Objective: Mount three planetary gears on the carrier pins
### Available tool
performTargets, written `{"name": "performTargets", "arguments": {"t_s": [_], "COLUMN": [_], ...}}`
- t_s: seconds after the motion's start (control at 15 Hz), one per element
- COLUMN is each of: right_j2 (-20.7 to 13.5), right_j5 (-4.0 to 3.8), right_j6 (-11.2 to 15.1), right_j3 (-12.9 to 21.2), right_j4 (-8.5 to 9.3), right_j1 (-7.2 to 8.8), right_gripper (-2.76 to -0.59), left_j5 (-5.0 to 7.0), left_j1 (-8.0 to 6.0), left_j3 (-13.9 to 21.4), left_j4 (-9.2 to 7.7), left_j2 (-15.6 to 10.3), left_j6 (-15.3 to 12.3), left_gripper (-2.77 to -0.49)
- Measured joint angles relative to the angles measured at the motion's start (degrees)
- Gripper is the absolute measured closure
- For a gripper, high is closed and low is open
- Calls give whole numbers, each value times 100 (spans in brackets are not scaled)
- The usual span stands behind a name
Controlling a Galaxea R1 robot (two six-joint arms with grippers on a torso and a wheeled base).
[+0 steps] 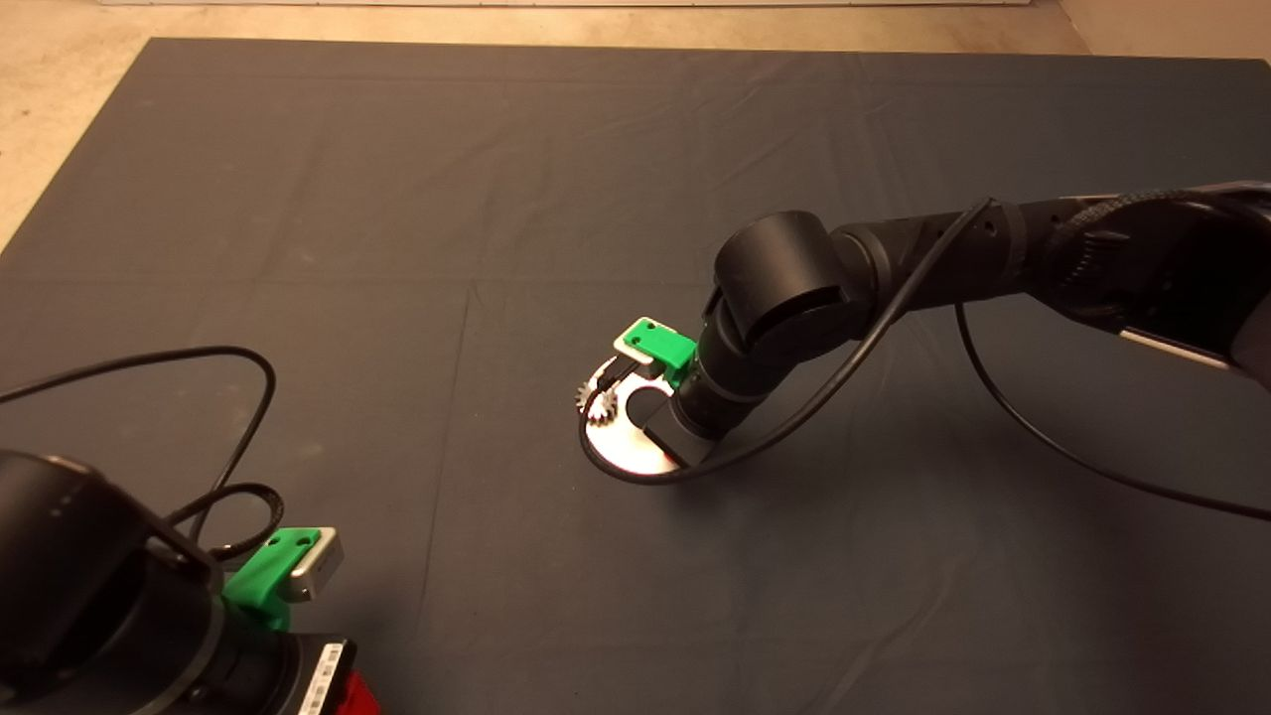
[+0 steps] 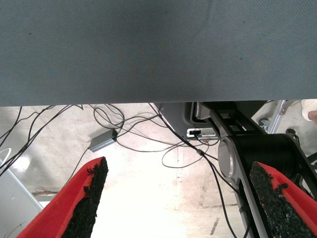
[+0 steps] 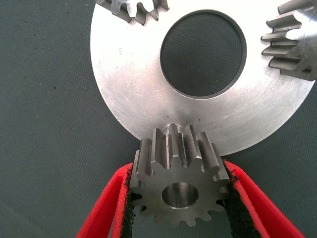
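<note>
The shiny round disc [image 3: 143, 84] with its large centre hole lies on the dark mat and also shows in the head view [image 1: 635, 452]. Two planetary gears [image 3: 131, 10] [image 3: 294, 42] sit at its rim, partly cut off by the picture's edges. My right gripper [image 3: 179, 171] is shut on the third gear [image 3: 181, 191], held flat at the disc's near edge; in the head view the gripper [image 1: 603, 389] holds this gear [image 1: 593, 402] at the disc's right side. A bare carrier pin shows partly, just behind the held gear. My left gripper [image 2: 183, 198] is open and empty, parked at the lower left [image 1: 288, 566].
A black cable [image 1: 824, 387] loops from the right arm down around the disc's front. Another cable [image 1: 228, 437] lies on the mat by the left arm. The left wrist view looks past the mat's edge at floor cables and a small grey box [image 2: 102, 142].
</note>
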Motion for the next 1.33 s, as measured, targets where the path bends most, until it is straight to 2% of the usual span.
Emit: {"name": "performTargets", "arguments": {"t_s": [0.6,0.67,1.07,1.33], "right_j2": [2,2,2,0], "right_j5": [0,0,-4,-20], "right_j6": [0,0,-1,-2], "right_j3": [0,0,0,13], "right_j4": [-40,-49,-105,-241], "right_j1": [-77,-117,-130,-155], "right_gripper": [-108,-108,-108,-108], "left_j5": [-2,0,2,0], "left_j1": [-2,0,0,63], "left_j3": [0,0,0,0], "left_j4": [0,0,0,0], "left_j2": [-38,-49,-160,-173], "left_j6": [2,20,127,151], "left_gripper": [-204,-204,-204,-204]}}
